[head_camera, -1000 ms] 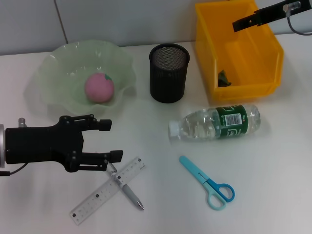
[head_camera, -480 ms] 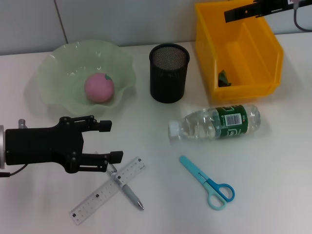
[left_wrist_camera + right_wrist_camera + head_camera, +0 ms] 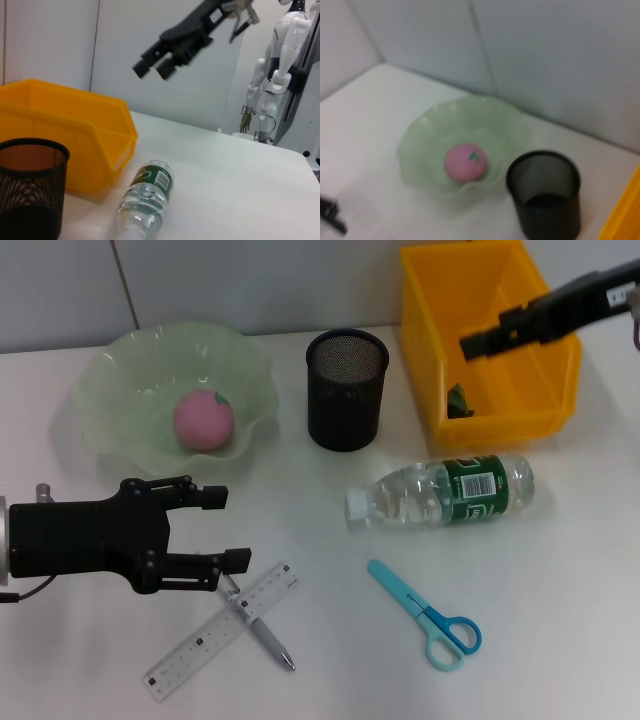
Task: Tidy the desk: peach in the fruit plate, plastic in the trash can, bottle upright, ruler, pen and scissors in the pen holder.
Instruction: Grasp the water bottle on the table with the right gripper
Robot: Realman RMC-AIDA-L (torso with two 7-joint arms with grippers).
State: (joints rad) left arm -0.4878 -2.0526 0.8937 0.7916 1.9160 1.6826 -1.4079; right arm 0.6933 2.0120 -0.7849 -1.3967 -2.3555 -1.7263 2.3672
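Right end effector (image 3: 478, 340): black, hanging above the yellow bin (image 3: 560, 410), reaching in from the far right side; holding nothing visible; whether its fingers stand apart or together, cannot tell. Seen also from the left wrist view, up in the air over the bin's rim. Inside the bin, a small dark green scrap of plastic (image 3: 458, 400) lying on the floor near the front wall.

Left end effector (image 3: 232, 528): black, fingers spread wide apart, holding nothing, above the desk (image 3: 560, 570) at the near left. Lower finger tip well above the pen (image 3: 262, 633) and the ruler (image 3: 222, 630); not touching.

Ruler: clear, lying flat and slantwise on the near part of the desk. Pen: grey, crossing the ruler, tip pointing toward the near edge.

Scissors (image 3: 428, 615): blue handles, closed blades, flat on the desk to the right of the ruler, well apart from it.

Bottle (image 3: 440, 490): clear with a green label, lying on its side between the scissors and the bin, white cap pointing left.

Pen holder (image 3: 346, 390): black mesh, upright, just left of the bin, behind the bottle.

Peach (image 3: 204, 421): pink, resting in the pale green wavy fruit plate (image 3: 110, 390) at the far left, beside the pen holder.

White humanoid figure (image 3: 280, 65) standing beyond the desk, in the left wrist view only.
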